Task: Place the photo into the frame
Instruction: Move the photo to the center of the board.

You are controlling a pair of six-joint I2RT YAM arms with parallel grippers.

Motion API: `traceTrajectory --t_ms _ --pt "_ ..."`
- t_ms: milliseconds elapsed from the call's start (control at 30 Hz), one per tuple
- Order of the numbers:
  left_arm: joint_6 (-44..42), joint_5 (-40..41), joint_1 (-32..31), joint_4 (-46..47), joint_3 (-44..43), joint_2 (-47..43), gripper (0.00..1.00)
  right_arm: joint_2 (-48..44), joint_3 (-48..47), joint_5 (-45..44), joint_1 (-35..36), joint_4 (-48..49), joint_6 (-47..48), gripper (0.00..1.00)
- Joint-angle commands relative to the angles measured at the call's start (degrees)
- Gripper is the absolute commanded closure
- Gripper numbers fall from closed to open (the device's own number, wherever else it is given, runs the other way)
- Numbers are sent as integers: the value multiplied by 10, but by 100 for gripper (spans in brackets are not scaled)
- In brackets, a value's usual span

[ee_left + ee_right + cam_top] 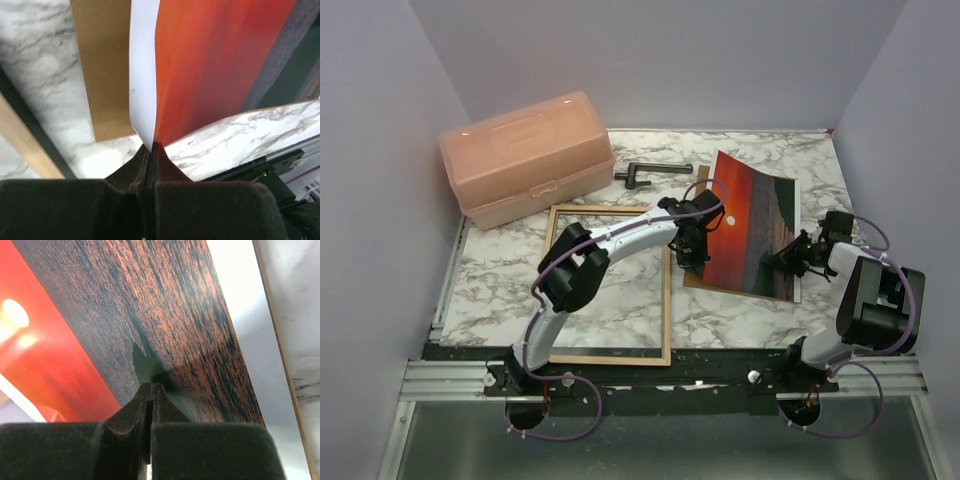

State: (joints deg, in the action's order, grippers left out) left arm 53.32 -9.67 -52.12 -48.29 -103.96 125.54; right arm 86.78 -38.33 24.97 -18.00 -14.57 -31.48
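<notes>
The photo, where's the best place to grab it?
By a thin side edge, coming in from the side, like the left claw does. The photo is a flat, bendy sheet, so only an edge fits a pinch.

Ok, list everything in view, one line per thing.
photo: one, red-orange sunset over dark sea, white back, right of centre
frame: one, tan wood, flat on the table, left of the photo
backing board: one, brown, beneath the photo
box: one, translucent peach, far left
tool: one, dark metal, far side, between box and photo
table: one, white marble pattern, under everything
left gripper: one, black, shut on the photo's left edge
right gripper: one, black, shut, tips pressing on the photo's face
</notes>
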Motion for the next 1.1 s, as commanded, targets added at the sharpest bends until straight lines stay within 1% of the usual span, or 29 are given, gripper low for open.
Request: traceTrajectory --t_ms 0,33,67,133,200,267,367,500,567,633,667,700,733,767,800,833,933,1000,1067 --pt "15 32 4 55 86 -99 100 15 18 69 3 -24 35 96" --pt "18 37 6 63 111 -116 100 12 18 89 3 -23 38 95" --pt "21 43 9 66 130 -137 100 7 18 111 3 -22 39 86" --pt "31 52 18 68 174 -172 100 -4 17 149 3 -17 40 63" --pt "37 50 30 76 221 -205 100 -16 16 177 5 -11 39 46" --pt "37 57 34 71 255 -237 100 -30 17 189 9 -7 37 35" --pt "35 68 37 60 304 -283 100 -50 19 195 18 -1 33 21" --pt "44 69 42 61 387 -343 97 -57 18 196 35 3 30 10" --pt "48 72 45 65 425 -373 95 -53 16 194 47 3 32 8" --pt "51 84 50 55 455 -400 90 -46 12 193 58 1 37 6" --pt "51 92 54 48 465 -414 81 -43 11 193 63 0 39 6" --pt "51 101 58 33 474 -423 56 -39 9 195 67 -1 42 5" --pt "50 118 62 19 478 -434 35 -36 8 194 73 -4 45 4" --pt "48 135 65 0 477 -442 22 -33 6 192 78 -5 46 3" --pt "47 150 66 -17 475 -452 16 -31 5 192 86 -5 47 2" --pt "45 167 67 -36 468 -460 12 -29 3 191 93 -7 50 2" --pt "34 194 68 -61 453 -481 11 -16 -5 173 119 -18 57 1" --pt "24 190 68 -55 448 -488 11 -6 -8 159 127 -23 63 1" --pt "12 171 68 -28 454 -489 11 3 -8 146 129 -24 66 2"
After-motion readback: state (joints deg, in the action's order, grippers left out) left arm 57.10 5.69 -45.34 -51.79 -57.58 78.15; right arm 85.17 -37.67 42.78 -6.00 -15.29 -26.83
